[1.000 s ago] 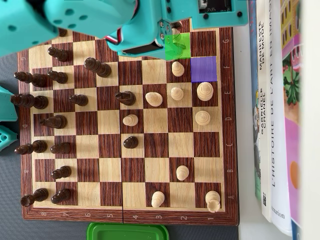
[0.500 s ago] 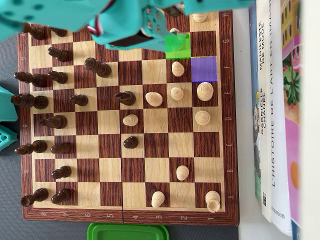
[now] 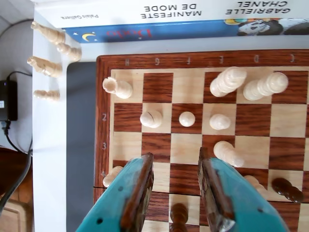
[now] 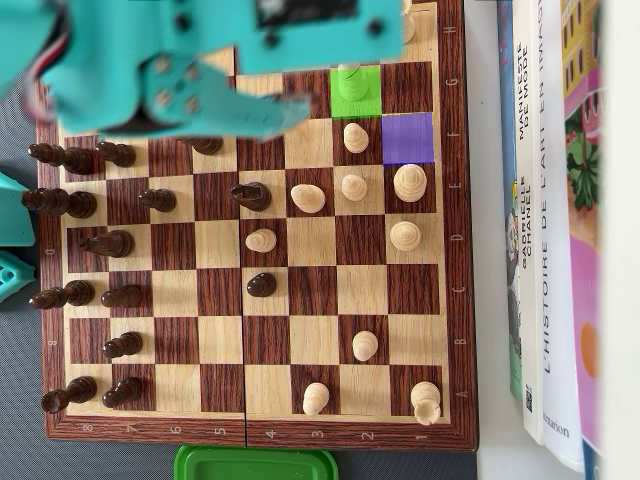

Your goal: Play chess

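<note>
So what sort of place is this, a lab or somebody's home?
Probably a home desk or hobby corner, though I can't be sure. A wooden chessboard lies beside a row of art and fashion books, with a teal hobby-style arm over it rather than lab gear.

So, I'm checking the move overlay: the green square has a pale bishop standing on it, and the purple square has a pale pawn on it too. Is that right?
Not quite. The green square does have a pale bishop standing on it, but the purple square has no piece on it; it is bare. The overhead view shows this.
</note>
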